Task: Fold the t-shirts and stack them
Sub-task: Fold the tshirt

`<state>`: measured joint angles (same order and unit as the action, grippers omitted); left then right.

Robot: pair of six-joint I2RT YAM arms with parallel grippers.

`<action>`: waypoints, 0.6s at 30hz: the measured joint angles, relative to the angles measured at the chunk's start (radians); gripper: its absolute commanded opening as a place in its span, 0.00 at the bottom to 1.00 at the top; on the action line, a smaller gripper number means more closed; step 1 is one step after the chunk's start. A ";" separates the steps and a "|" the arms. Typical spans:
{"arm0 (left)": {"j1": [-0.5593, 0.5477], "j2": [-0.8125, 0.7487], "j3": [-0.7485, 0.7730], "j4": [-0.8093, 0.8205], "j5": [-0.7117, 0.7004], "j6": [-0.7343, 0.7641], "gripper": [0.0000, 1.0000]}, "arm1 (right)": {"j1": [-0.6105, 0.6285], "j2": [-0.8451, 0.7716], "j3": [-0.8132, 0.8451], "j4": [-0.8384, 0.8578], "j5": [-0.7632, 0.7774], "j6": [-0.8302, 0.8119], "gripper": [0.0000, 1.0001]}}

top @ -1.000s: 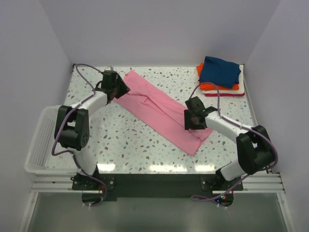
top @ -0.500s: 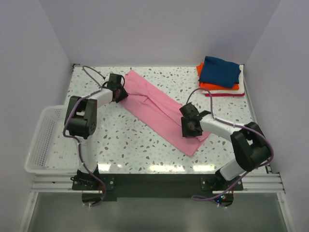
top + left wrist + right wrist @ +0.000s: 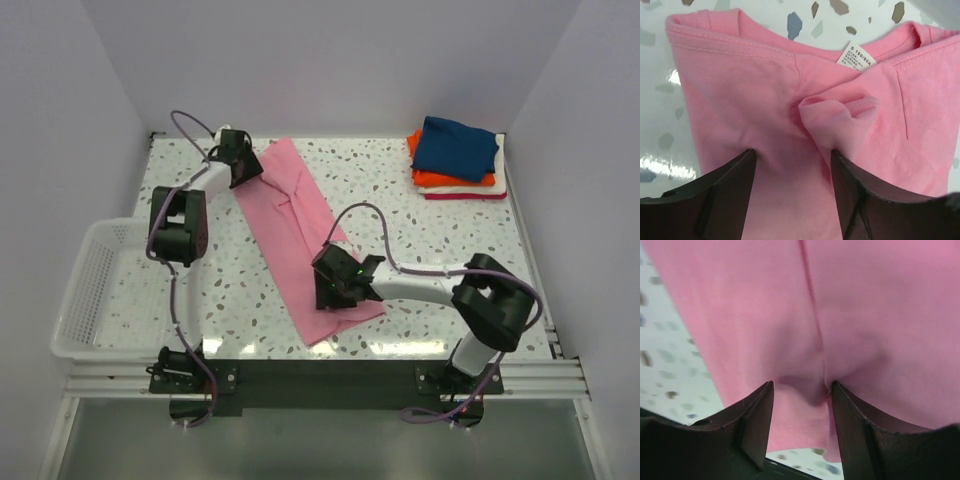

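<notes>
the light pink t-shirt [image 3: 296,225] lay as a long folded strip on the speckled desk [image 3: 440,240], running from the upper left of the top frame to the lower centre. the jaws of the left arm [image 3: 178,225] were open on its collar end, those of the right arm [image 3: 420,288] on its lower end. the folded stack [image 3: 455,155], navy on top, sat at the upper right.

Left arm [image 3: 176,222] and right arm [image 3: 425,288]: white tubular links between bulky black joint housings, on black base plates [image 3: 178,380] at the lower edge of the frame. Purplish-grey cable [image 3: 186,118] looped along each arm. Fingers [image 3: 725,200] matte black, broad, with angled inner faces.
</notes>
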<state>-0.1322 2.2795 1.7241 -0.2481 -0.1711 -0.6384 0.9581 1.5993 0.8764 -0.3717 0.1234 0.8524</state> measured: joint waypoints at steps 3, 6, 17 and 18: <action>0.020 0.034 0.046 0.026 0.056 0.020 0.73 | 0.066 0.133 0.147 0.030 -0.043 0.048 0.54; 0.040 0.045 0.065 0.051 0.127 0.031 0.77 | 0.092 0.208 0.263 0.053 -0.072 0.063 0.54; 0.052 -0.087 0.049 0.086 0.282 0.031 0.76 | 0.089 0.073 0.276 -0.007 -0.018 0.020 0.56; 0.051 -0.123 0.026 0.089 0.284 0.029 0.75 | 0.089 0.038 0.255 -0.013 -0.004 0.018 0.55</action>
<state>-0.0811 2.1567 1.7504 -0.1593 0.1127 -0.6094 1.0470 1.6371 1.1313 -0.3851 0.1192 0.8700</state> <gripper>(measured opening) 0.768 0.553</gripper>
